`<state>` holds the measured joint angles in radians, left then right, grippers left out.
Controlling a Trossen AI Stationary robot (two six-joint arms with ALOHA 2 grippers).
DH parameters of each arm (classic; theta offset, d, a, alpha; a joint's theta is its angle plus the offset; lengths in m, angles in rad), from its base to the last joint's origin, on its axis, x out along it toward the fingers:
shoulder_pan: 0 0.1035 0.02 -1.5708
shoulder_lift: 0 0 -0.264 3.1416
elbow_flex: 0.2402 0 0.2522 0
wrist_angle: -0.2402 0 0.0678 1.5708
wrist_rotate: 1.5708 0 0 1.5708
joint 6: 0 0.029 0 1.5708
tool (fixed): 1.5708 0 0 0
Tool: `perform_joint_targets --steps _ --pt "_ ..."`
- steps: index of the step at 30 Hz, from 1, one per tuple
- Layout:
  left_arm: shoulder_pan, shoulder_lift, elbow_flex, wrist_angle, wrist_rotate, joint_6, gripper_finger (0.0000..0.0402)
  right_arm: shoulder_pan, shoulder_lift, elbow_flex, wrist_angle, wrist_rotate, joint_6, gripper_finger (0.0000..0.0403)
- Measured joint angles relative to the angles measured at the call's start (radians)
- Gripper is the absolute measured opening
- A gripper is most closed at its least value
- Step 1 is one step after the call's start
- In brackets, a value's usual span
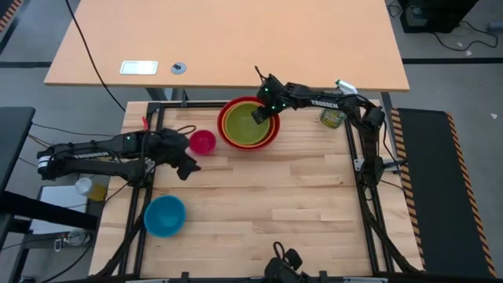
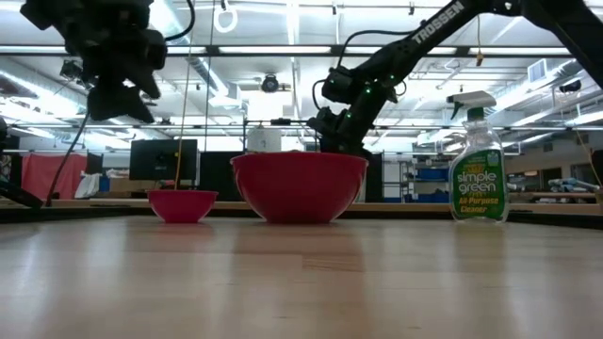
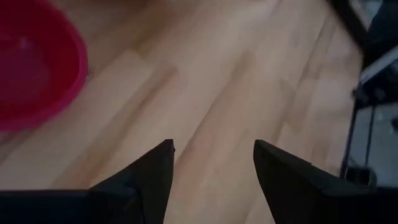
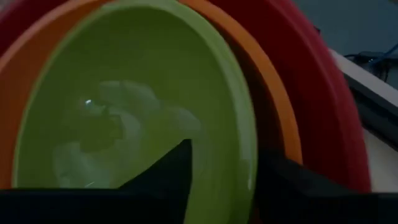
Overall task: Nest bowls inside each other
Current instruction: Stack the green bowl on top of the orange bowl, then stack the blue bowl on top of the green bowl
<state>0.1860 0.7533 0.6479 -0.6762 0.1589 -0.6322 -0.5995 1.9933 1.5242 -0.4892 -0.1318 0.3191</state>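
Note:
A red bowl [image 1: 229, 110] stands at the table's far middle with an orange bowl [image 4: 273, 118] and a lime green bowl [image 4: 124, 112] nested in it. My right gripper [image 4: 224, 155] is open over the green bowl's rim, one finger inside and one outside. A pink bowl [image 1: 202, 142] rests on its base to the left of the stack. A blue bowl [image 1: 165, 215] rests nearer the table's near left. My left gripper [image 1: 187, 168] hangs open above bare wood just near-side of the pink bowl [image 3: 31, 62], holding nothing. My right gripper comes slanting down from the table's right, with one finger [image 4: 168, 180] inside the green bowl and the other [image 4: 292, 186] outside its rim [image 4: 250, 168], over the orange bowl. Whether either finger touches the rim I cannot tell. The green bowl sits in the orange one.
A spray bottle [image 2: 478, 169] stands upright at the far right, close behind my right arm [image 1: 322, 101]. Open wood lies across the table's middle and near right. The metal frame rails [image 1: 363, 169] run along the table's sides.

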Motion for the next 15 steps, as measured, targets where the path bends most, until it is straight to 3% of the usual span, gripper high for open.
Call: perform_joint_targets --steps 7,15 --pt "0.000 0.000 0.000 -0.088 0.010 0.083 0.0224 -0.008 -0.015 0.027 -0.043 0.001 -0.001 0.0235" --pt "0.000 0.000 0.039 -0.082 0.007 0.169 0.0224 -0.008 -0.017 0.229 -0.195 0.009 -0.026 0.0252"
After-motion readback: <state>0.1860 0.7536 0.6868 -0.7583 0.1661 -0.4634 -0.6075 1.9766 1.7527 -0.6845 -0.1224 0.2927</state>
